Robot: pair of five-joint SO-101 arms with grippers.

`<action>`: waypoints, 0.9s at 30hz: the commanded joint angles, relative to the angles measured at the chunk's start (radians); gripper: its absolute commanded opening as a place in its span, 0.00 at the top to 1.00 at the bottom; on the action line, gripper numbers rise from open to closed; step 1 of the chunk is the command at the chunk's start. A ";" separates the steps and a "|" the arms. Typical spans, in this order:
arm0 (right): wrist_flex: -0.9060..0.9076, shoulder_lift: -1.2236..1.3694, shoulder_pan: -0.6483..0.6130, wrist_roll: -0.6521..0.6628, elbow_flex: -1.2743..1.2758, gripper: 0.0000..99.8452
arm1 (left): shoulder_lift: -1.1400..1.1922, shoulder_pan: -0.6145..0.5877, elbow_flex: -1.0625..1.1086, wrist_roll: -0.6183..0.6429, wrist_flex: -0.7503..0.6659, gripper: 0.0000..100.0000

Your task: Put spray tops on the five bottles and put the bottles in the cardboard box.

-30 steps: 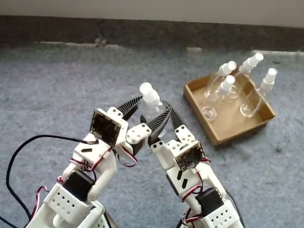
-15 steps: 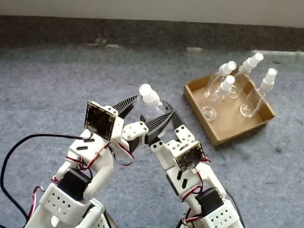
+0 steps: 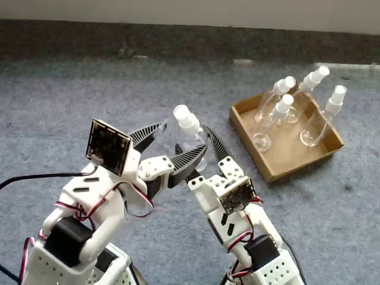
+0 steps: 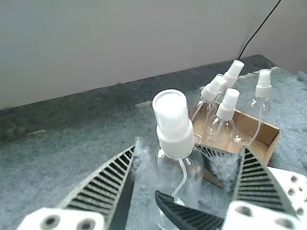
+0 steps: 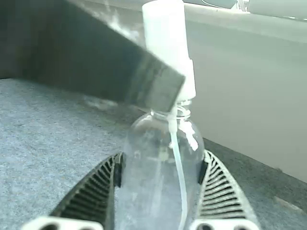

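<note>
Pulled back and leftward since a second ago: left gripper [image 4: 146, 175], fingers spread wide either side of fifth bottle [image 3: 191, 141]. Upright between the arms, spray top [image 3: 186, 117] seated, body pinched by right gripper [image 5: 160, 160]. Four capped bottles [image 3: 279, 113] already standing in cardboard box [image 3: 248, 145] nearby. Left, by judgement: boxing this last one.

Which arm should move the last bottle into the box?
Right: the right pincer is shut on the clear plastic bottle with white spray top, and the cardboard box sits nearer that arm; the left pincer is open.
</note>
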 commanded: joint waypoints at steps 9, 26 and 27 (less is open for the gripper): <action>0.002 -0.021 -0.002 0.000 0.119 0.92 | -0.102 -0.016 -0.131 0.002 0.368 0.72; 0.073 -0.021 0.191 0.000 0.114 0.92 | -0.503 -0.090 0.443 -0.048 0.150 0.97; 0.099 -0.021 0.196 0.000 0.114 0.92 | -0.503 -0.090 0.469 -0.046 0.121 0.98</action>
